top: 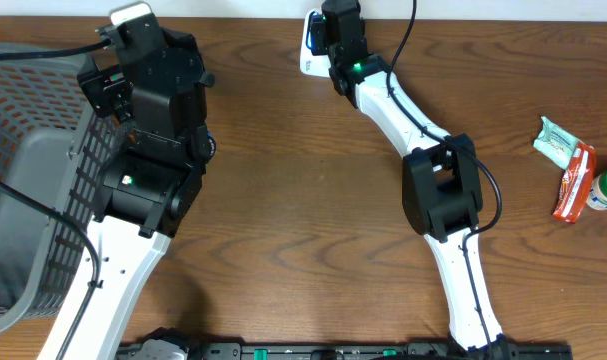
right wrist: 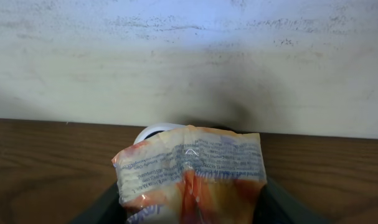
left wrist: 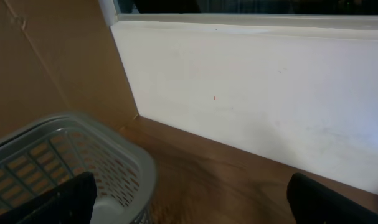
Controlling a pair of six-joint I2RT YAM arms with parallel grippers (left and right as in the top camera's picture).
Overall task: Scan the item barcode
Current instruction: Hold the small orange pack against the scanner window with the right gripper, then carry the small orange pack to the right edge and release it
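An orange and white snack packet (right wrist: 189, 171), printed with small blue text, fills the low middle of the right wrist view. My right gripper (right wrist: 189, 210) is shut on it, one dark finger (right wrist: 101, 208) on each side. No barcode shows on the facing side. Just behind the packet a white rounded scanner (right wrist: 156, 131) stands against the wall. Overhead, the right gripper (top: 328, 42) reaches to the table's far edge beside the white and blue scanner (top: 310, 48), hiding the packet. My left gripper (left wrist: 195, 208) hangs open and empty near the basket.
A grey mesh basket (top: 33, 150) takes the left side, its rim (left wrist: 83, 149) under the left gripper (top: 123, 45). At the right edge lie a pale green packet (top: 555, 140), a red packet (top: 575, 180) and a green-capped bottle (top: 605, 188). A white wall (right wrist: 189, 62) borders the far edge.
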